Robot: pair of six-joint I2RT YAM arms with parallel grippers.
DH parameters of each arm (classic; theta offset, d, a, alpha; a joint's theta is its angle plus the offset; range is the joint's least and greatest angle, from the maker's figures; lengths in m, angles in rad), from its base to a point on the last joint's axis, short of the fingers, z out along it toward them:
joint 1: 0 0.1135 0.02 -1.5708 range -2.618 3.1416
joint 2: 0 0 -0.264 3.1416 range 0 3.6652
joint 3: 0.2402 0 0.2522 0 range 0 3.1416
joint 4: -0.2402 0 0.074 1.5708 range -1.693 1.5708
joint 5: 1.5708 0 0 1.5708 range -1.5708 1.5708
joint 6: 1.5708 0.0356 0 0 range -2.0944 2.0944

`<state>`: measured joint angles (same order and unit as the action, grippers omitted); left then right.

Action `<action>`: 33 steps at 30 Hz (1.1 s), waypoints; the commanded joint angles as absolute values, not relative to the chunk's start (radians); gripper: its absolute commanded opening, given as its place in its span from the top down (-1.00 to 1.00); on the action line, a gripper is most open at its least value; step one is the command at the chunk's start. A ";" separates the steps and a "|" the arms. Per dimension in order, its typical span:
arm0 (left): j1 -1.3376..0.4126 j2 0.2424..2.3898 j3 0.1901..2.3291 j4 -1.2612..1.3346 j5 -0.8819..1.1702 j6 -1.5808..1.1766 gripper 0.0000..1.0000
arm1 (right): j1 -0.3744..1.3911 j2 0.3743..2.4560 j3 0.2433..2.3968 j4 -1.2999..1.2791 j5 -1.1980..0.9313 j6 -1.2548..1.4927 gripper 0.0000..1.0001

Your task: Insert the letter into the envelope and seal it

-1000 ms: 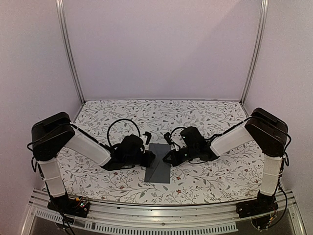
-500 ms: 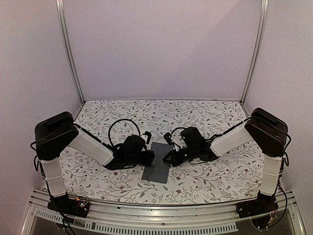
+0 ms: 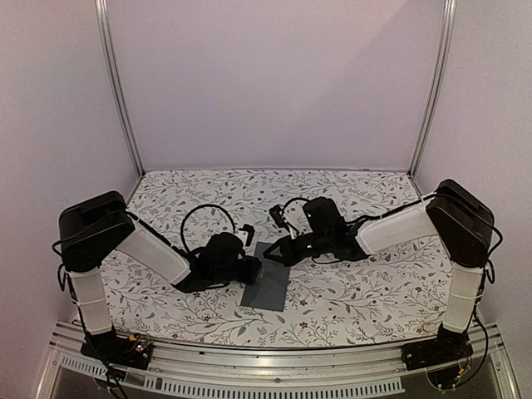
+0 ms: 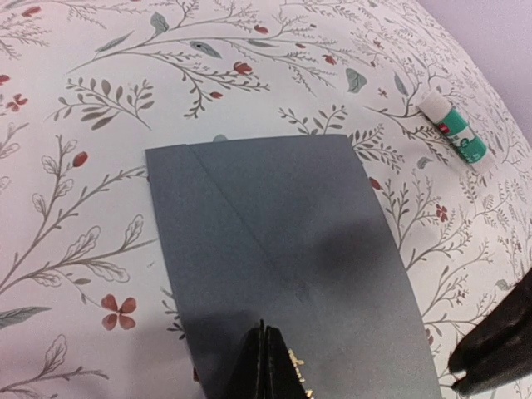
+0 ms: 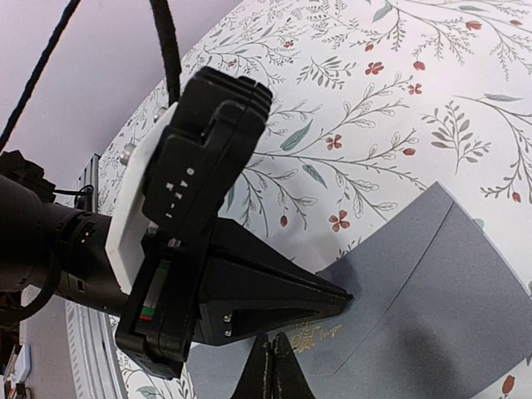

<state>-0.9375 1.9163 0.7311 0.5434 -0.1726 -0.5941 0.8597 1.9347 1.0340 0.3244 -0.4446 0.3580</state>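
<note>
Left gripper (image 3: 254, 268), fingers pressed together, rests its tips at the envelope's (image 3: 268, 288) left edge; our right gripper (image 3: 268, 258), also closed and empty, hangs over its far end. We cannot tell whether the flat envelope holds the letter.

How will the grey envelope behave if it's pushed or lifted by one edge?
The envelope looks thin and lies flat, so probably light and floppy when lifted. On the tablecloth it would likely slide or pivot if pushed.
</note>
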 commanded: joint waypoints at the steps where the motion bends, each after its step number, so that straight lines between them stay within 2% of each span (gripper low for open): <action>1: -0.936 1.928 0.694 0.507 -0.164 -0.579 1.00 | 0.867 1.990 1.071 0.344 -0.475 0.392 0.97; 18: -0.936 1.918 0.691 0.530 -0.135 -0.571 1.00 | 0.871 2.135 1.076 0.331 -0.455 0.423 1.00; 33: -1.007 1.733 0.628 0.444 -0.133 -0.569 1.00 | 0.872 2.151 1.043 0.316 -0.385 0.440 1.00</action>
<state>-0.9634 1.7638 0.6346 0.5064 -0.1226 -0.5682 0.8688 2.1082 1.0664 0.3660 -0.4404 0.4309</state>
